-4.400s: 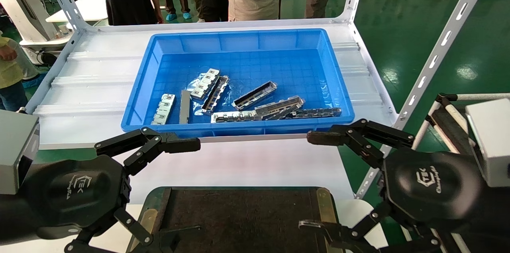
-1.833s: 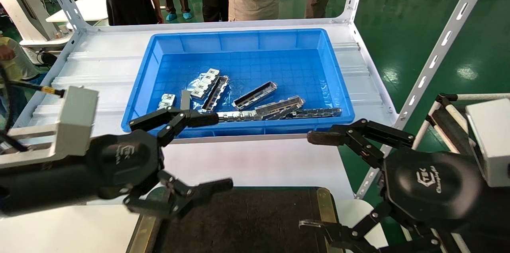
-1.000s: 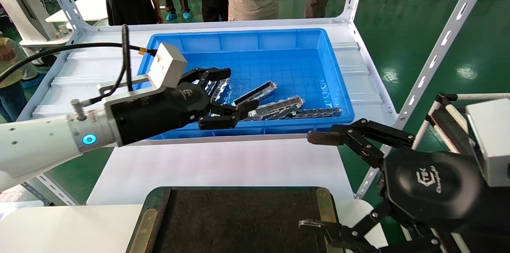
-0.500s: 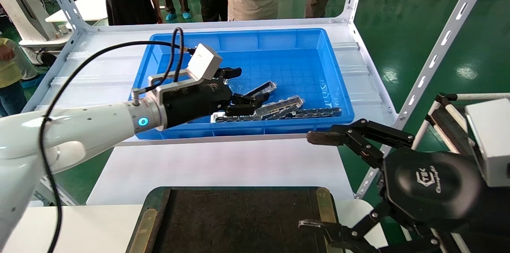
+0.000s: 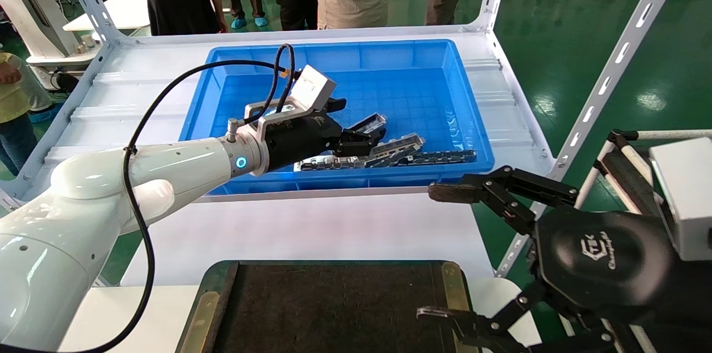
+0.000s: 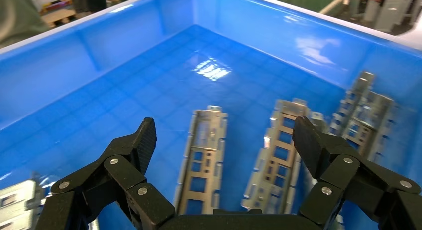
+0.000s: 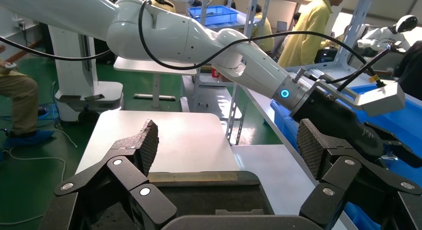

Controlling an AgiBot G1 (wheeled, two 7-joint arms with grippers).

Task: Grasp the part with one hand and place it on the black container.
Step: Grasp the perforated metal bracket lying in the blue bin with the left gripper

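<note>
Part (image 6: 204, 160) between open left hand (image 6: 224, 140) fingers

My left arm (image 5: 111, 175) is glossy white, dotted with small dark screw holes, and ends in a silver collar with a glowing blue ring light (image 5: 241, 162). A black cable (image 5: 167, 86) loops along it to a white camera box (image 5: 312, 88) on a silver bracket. My left gripper (image 6: 224, 140) is matte black, built of linked bars pinned with round silver rivets, its fingers (image 6: 143, 140) tipped with rough textured pads. My right gripper (image 7: 226, 140) has the same black linkage and rivets; its rounded black palm housing (image 5: 603, 255) bears a white logo, with a white box (image 5: 684, 197) beside it.
</note>
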